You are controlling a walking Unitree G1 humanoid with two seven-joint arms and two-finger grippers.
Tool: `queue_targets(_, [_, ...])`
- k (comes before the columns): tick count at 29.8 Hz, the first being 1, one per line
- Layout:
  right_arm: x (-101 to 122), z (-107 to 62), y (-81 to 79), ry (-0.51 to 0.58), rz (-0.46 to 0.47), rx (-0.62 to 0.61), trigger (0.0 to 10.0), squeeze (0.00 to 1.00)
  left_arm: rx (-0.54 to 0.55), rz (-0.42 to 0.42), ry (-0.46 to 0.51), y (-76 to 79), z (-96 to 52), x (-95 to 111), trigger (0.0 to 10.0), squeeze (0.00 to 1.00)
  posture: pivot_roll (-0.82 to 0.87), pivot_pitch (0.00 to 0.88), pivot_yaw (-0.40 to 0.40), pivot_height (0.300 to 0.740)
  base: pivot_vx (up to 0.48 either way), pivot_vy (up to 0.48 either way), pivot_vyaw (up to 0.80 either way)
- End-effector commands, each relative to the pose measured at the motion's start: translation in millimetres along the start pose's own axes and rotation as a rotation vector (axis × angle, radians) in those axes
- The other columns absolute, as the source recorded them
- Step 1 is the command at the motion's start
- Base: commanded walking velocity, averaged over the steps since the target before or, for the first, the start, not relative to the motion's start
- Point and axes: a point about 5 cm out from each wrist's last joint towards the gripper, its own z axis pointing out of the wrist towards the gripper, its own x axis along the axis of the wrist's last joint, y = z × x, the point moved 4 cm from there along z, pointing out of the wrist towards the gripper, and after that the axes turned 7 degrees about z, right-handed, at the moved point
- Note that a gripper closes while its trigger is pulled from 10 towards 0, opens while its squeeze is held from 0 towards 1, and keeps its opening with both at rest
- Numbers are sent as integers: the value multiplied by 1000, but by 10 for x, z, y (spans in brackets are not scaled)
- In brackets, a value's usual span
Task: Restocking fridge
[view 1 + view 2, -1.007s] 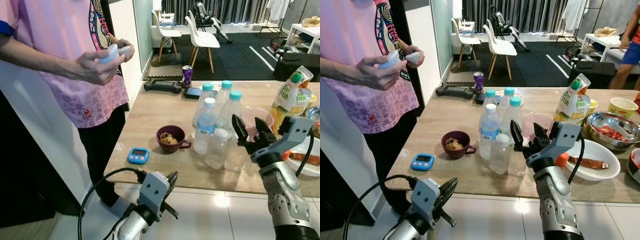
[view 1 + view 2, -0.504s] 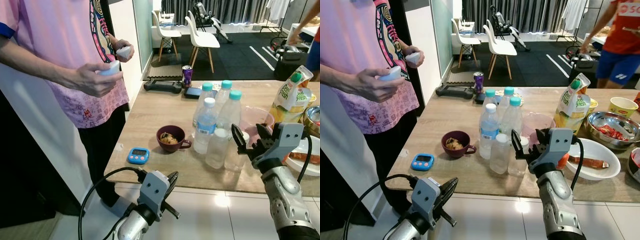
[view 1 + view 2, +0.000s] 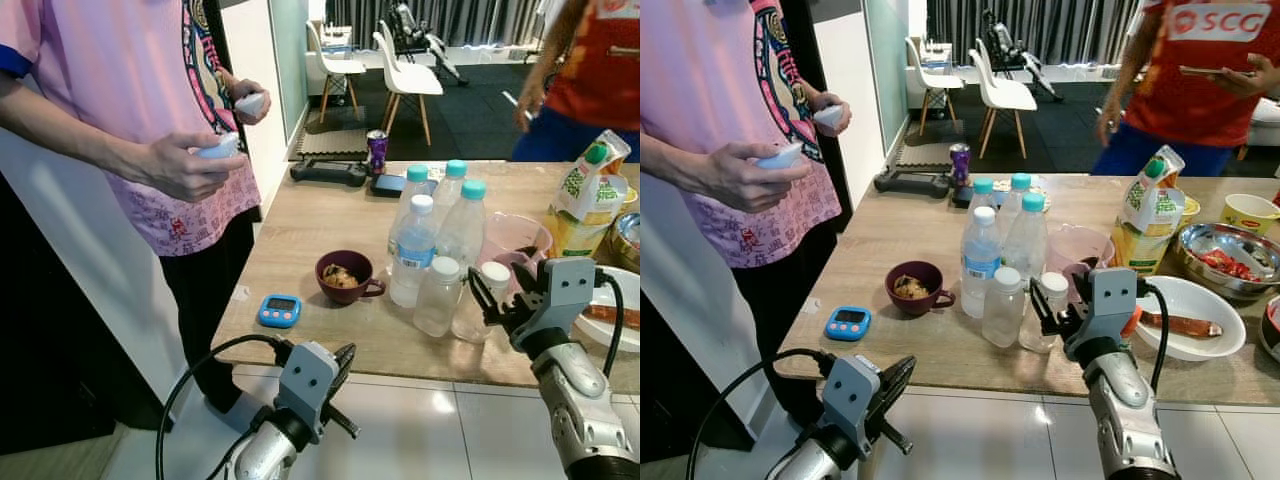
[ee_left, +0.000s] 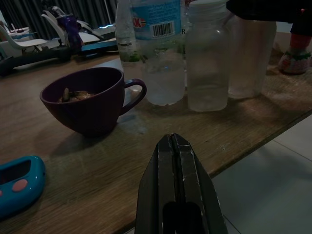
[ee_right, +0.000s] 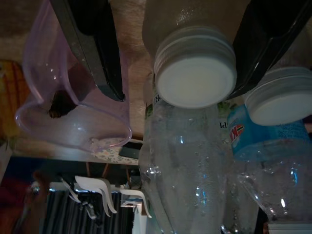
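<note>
Light wooden table (image 3: 310, 225) on glossy white tiled floor (image 3: 440, 440); right gripper (image 3: 1058, 305), fingers wide, straddles short white-capped clear plastic bottle (image 3: 1047, 312).

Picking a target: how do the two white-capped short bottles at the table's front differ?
The right bottle stands between the open right gripper's fingers; the left bottle stands free. The right bottle sits lower and is partly hidden by the gripper; the left bottle shows whole. Both are clear, upright and white-capped.

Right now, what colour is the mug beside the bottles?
Dark purple mug, clearest in the left wrist view.
</note>
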Motion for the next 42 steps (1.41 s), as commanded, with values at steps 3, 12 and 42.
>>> queue_targets(3, [-138,-74,-5,-50,-43,21,10000,0,-13,-1,-14,21,-31,-18,10000,0,56,107,23,740,0,0,0])
queue_targets(12, [-251,-119,-91,-77,-41,38,10000,0,-20,5,-16,29,-29,-16,10000,0,57,107,24,740,0,0,0])
queue_targets(42, [-617,-139,-225,-152,58,-96,10000,0,-7,16,-19,3,-18,-19,10000,0,59,107,25,740,0,0,0])
